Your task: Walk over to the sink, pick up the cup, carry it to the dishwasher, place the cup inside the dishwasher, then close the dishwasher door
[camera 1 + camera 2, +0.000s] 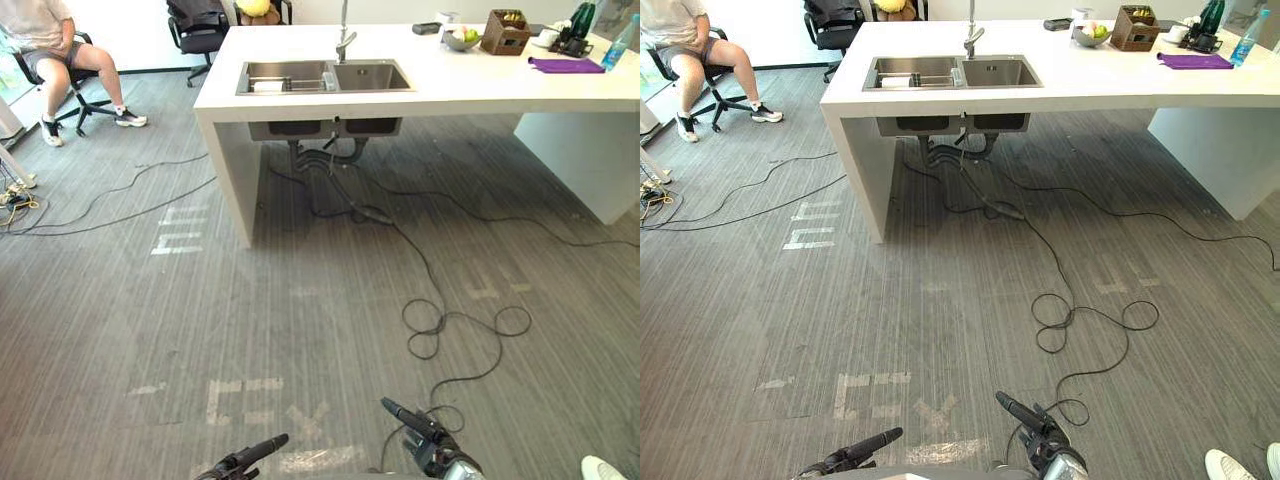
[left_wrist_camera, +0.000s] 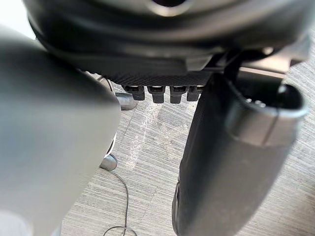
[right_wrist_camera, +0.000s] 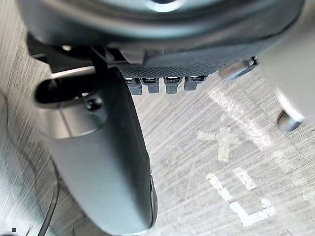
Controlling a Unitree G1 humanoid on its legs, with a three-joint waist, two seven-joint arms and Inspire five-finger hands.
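Observation:
The double steel sink [image 1: 325, 76] is set in a white counter [image 1: 440, 85] far ahead across the floor, with a tap [image 1: 344, 40] behind it. Something pale lies in the sink's left basin [image 1: 268, 87]; I cannot tell whether it is the cup. My left hand [image 1: 245, 458] and right hand [image 1: 420, 425] hang low at the near edge, fingers straight and holding nothing. In the wrist views the left hand's thumb [image 2: 236, 162] and the right hand's thumb [image 3: 98, 167] stand over bare floor.
A person [image 1: 50, 40] sits on an office chair at the far left, beside a black chair [image 1: 200, 30]. Cables [image 1: 440, 320] loop over the grey floor under and before the counter. A bowl [image 1: 460, 38], brown box [image 1: 503, 32], purple cloth [image 1: 565, 65] and bottle [image 1: 618, 45] stand on it.

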